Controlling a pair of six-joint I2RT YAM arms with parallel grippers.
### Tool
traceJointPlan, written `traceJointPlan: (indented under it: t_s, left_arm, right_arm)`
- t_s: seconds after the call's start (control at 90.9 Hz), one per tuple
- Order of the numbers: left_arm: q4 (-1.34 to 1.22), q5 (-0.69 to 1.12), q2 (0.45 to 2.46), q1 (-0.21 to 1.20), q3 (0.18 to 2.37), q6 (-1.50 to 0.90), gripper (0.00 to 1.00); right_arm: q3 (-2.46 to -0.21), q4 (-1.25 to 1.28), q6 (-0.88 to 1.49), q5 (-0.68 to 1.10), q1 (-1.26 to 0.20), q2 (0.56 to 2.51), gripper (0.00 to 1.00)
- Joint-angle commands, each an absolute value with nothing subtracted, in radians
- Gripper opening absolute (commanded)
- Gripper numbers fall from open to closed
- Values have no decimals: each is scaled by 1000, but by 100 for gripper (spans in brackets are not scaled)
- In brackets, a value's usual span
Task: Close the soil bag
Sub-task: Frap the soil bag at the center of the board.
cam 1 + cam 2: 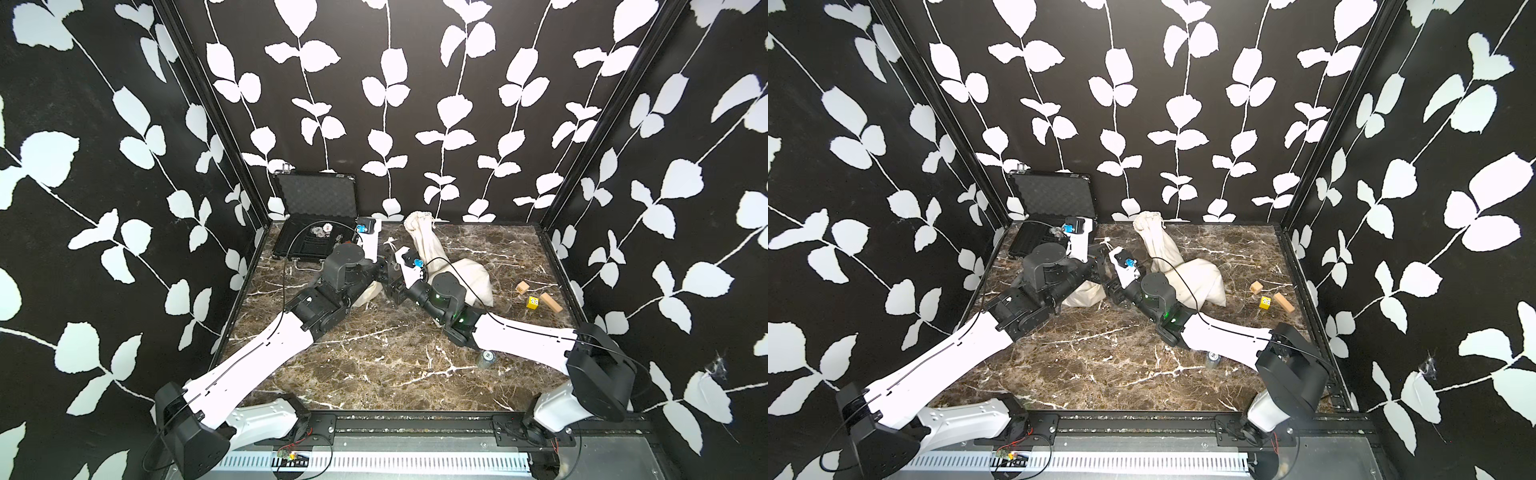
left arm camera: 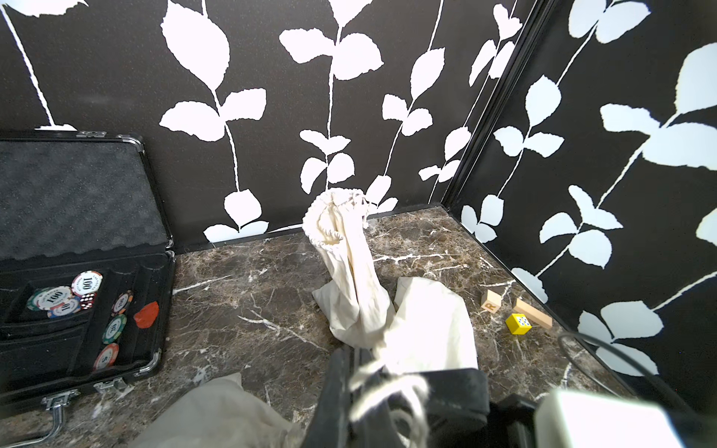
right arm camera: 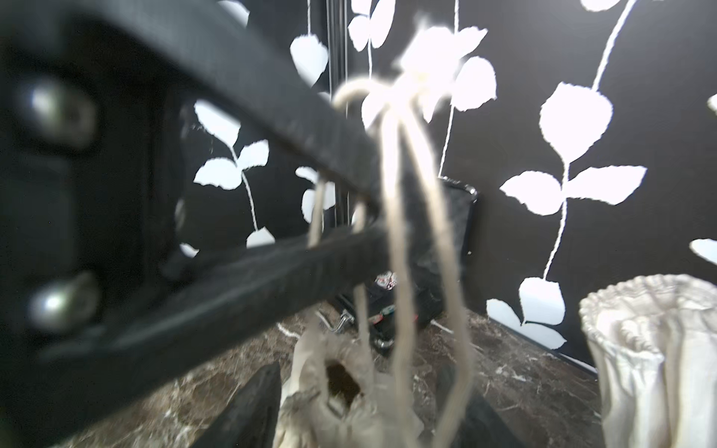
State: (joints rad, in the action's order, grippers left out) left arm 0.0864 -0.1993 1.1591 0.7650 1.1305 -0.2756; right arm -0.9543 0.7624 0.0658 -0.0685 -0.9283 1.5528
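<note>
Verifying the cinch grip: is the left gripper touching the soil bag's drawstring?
Touching. Right wrist view: the shut left gripper pinches the drawstring, its strands crossing both fingers.

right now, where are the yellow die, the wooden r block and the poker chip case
yellow die (image 2: 518,324): left wrist view, centre of the cube
wooden r block (image 2: 491,305): left wrist view, lettered face
poker chip case (image 2: 77,194): left wrist view, foam of the open lid

Left arm (image 1: 266,345) and right arm (image 1: 519,336) stretch forward, wrists close together; left gripper (image 3: 380,215) pinched closed, right gripper (image 3: 359,372) seemingly spread apart.
</note>
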Motion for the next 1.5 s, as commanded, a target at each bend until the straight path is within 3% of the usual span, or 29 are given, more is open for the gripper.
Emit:
traceJointPlan:
  t_s: [0.0,0.187,0.33,0.627,0.88,1.067,1.276,1.353,1.485]
  left_arm:
    - [58,-189,1123,764,1160,-301,0]
    - [48,-166,1113,765,1177,-324,0]
    - [45,-124,1091,755,1221,-350,0]
    - [163,-32,1136,672,1541,-340,0]
    - [264,-33,1185,595,1729,-303,0]
    - [276,-76,1146,588,1660,-288,0]
    - [220,-124,1054,585,1392,-340,0]
    - [195,-127,1037,583,1327,-356,0]
    - [210,-93,1069,583,1338,-365,0]
  right_arm:
    - [-1006,862,62,-106,-935,1572,53]
    - [-1037,872,62,-162,-929,1649,22]
    - [-1053,870,94,-187,-912,1750,14]
    - [-1056,747,116,-252,-890,1932,17]
    - [-1007,621,131,-271,-859,1916,23]
    - [-947,574,104,-250,-829,1835,18]
    - [-944,515,23,-104,-828,1788,12]
    - [-938,516,30,-42,-830,1767,14]
    - [-934,557,46,23,-845,1701,29]
